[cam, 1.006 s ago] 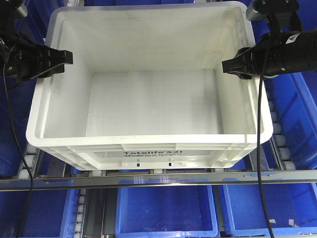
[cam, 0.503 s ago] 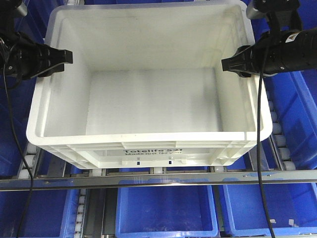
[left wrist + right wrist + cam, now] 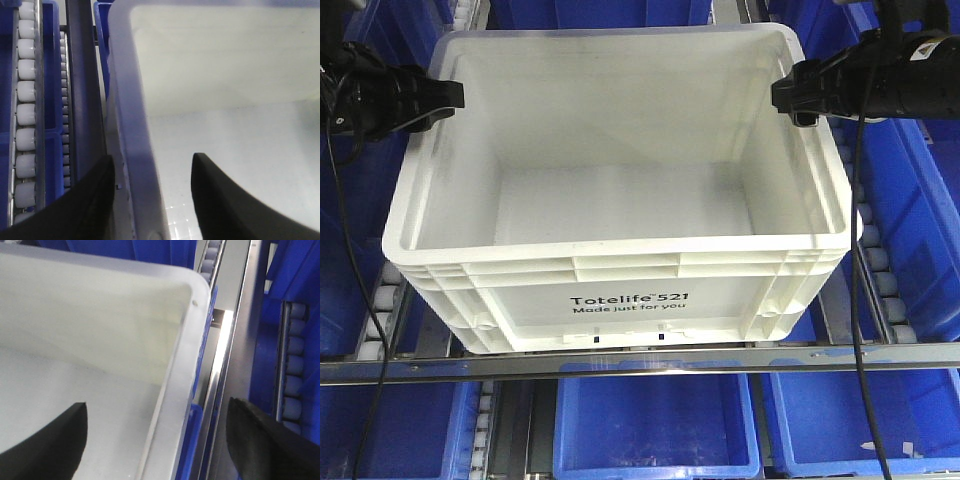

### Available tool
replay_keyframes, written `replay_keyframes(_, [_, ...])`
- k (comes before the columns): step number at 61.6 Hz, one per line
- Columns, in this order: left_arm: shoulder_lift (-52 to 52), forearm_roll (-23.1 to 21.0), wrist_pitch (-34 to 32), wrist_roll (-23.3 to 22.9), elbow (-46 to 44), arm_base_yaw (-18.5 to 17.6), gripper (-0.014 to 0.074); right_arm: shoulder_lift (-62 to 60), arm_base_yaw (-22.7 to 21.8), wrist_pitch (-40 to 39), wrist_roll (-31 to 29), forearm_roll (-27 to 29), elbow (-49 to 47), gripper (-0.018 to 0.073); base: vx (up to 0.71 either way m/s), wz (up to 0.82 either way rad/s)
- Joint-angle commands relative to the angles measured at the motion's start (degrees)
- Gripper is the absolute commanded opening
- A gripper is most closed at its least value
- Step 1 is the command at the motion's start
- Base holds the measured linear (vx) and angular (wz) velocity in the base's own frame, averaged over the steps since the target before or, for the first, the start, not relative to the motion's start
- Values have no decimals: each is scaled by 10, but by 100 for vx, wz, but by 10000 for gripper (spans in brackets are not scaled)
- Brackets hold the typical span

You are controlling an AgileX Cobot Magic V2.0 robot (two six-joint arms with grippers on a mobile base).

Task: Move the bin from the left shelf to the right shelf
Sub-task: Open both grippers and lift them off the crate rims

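The white bin (image 3: 620, 265) with black "Totelife 521" print sits on the roller shelf, empty, its printed front wall facing me. My left gripper (image 3: 458, 95) straddles the bin's left wall near the far corner. In the left wrist view the left gripper (image 3: 152, 158) has one finger outside and one inside the rim (image 3: 132, 125), with a gap showing on the inner side. My right gripper (image 3: 778, 97) straddles the right wall the same way. In the right wrist view the right gripper (image 3: 158, 405) stands wide open around the rim (image 3: 175, 390), touching neither side.
Blue plastic bins fill the lower shelf (image 3: 655, 425) and both flanks (image 3: 345, 210) (image 3: 920, 220). White roller tracks (image 3: 875, 270) run beside the bin. A metal rail (image 3: 640, 362) crosses in front. A dark rail lies just left of the bin.
The bin looks smaller and shows more of its front wall, as if lower or farther back on the rollers. Both grippers have shifted toward the far corners along its side walls.
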Motion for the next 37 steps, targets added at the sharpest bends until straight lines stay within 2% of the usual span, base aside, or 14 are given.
replay_keyframes(1, [-22,-4,-33,0,-19,-2,348,-36,-2,-32,-5,1,-19,563,0,0])
replay_keyframes(13, [-33,-4,-6,0,-19,-2,348,-68,-2,-33,2,1,-19,563,0,0])
replay_keyframes(37, [-58,7,-32,1,-19,-2,348,-74,-2,-26,2,1,-19,563,0,0])
